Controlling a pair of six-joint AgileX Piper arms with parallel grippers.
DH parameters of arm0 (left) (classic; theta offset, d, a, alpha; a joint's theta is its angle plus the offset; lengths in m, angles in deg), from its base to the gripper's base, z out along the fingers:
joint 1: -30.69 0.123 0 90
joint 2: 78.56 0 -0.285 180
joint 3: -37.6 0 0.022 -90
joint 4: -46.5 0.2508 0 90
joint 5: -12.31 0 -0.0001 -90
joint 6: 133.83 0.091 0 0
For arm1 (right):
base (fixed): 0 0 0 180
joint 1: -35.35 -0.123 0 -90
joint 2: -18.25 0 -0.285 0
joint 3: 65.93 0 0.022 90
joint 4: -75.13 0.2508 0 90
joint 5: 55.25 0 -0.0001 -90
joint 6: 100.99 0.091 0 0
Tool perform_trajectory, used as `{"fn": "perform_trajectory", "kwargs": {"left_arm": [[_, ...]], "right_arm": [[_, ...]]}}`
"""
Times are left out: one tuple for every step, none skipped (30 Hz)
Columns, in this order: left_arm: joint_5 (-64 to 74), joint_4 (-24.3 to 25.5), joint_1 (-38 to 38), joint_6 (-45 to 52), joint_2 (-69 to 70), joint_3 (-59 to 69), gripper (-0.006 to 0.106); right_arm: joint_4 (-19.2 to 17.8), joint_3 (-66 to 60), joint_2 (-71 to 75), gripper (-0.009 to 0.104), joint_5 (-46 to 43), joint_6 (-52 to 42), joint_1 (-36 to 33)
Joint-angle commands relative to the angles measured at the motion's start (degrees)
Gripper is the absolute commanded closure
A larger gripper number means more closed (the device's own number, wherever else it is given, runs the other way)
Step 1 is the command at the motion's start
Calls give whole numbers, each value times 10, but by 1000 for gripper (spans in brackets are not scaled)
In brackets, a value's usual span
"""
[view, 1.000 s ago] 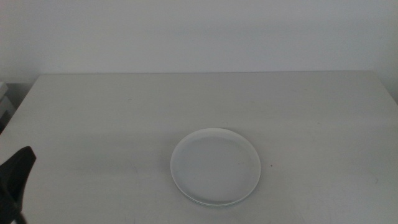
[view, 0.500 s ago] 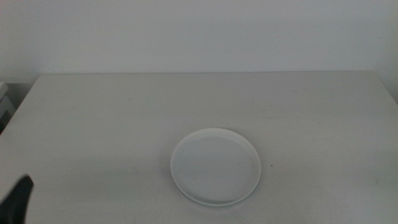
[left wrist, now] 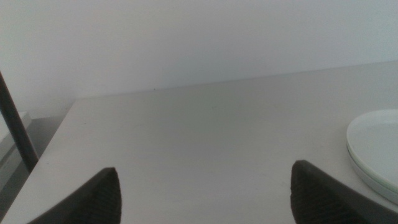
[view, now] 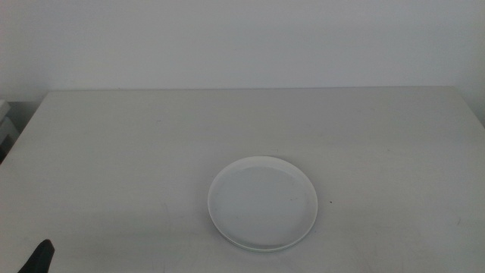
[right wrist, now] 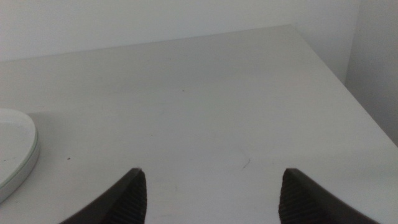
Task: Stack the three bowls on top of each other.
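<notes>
The bowls lie nested in one pile at the table's front centre. A white bowl (view: 263,201) is on top, and the thin pale green rim (view: 258,247) of another shows under its near edge. What lies deeper in the pile is hidden. My left gripper (left wrist: 205,202) is open with nothing between its jaws; only a dark tip (view: 39,258) shows at the bottom left corner of the middle view, far left of the pile (left wrist: 375,149). My right gripper (right wrist: 211,199) is open and empty too, off to the right of the pile (right wrist: 13,149) and outside the middle view.
The grey-white table (view: 151,136) runs back to a plain wall. Its right edge (right wrist: 348,99) drops off close to the right gripper. A dark pole (left wrist: 13,124) stands beyond the table's left edge.
The left gripper has drawn back toward the bottom left corner of the middle view, so less of it shows. The pile of bowls has not moved.
</notes>
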Motion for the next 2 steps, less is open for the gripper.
{"fn": "perform_trajectory", "kwargs": {"left_arm": [[-40,-3,1,-5,9,-2,-4],[-40,-3,1,-5,9,-2,-4]], "right_arm": [[-4,3,17,41,-39,-1,5],[-4,3,17,41,-40,-1,5]]}}
